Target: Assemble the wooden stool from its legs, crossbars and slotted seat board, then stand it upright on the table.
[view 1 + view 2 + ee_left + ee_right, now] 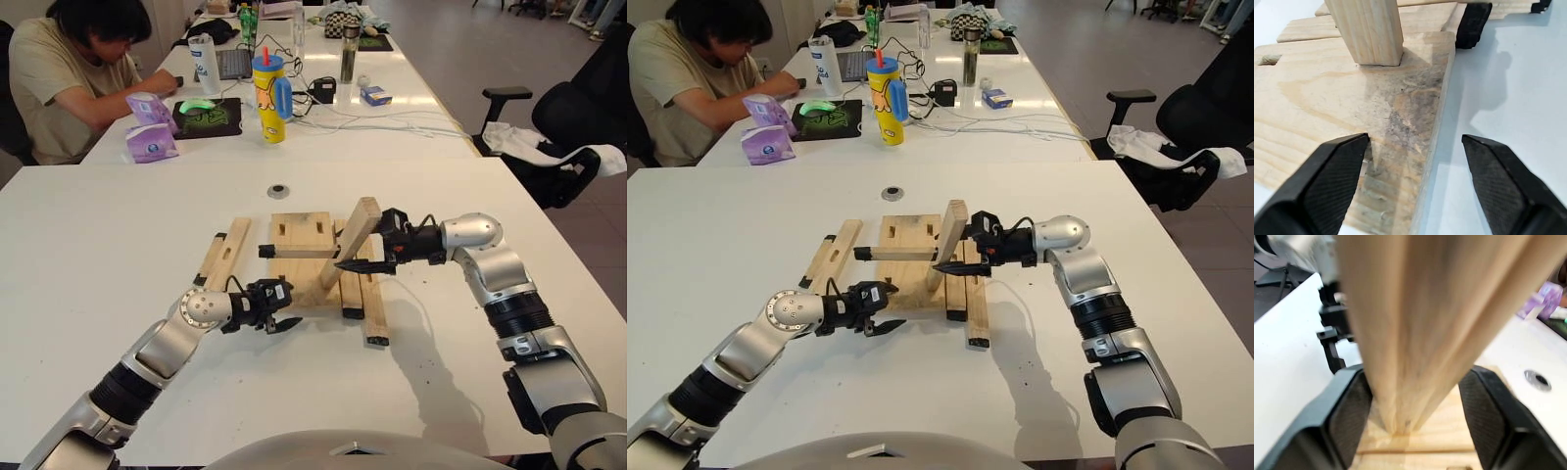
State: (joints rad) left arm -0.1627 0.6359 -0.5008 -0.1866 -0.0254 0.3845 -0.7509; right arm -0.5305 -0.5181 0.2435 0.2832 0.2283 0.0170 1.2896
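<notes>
While right hand [361,258] opens around leg [357,231], tilted

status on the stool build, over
Left gripper open, straddling the seat board near corner. Right gripper opening around leg, tilted, lower end on the board. Loose legs flat beside board.

Seat board: pale square slotted wooden seat board [1327,98], unvarnished and matt, with open grain, a grey smudge and a rough edge.
Leg: pale square-section wooden leg [355,235], bare, with fine straight grain.
Fingers: left gripper [1415,144], black fingers [1334,166], matt, with finely ribbed pads.
Table: white table top [98,255], smooth, with a faint sheen.
</notes>
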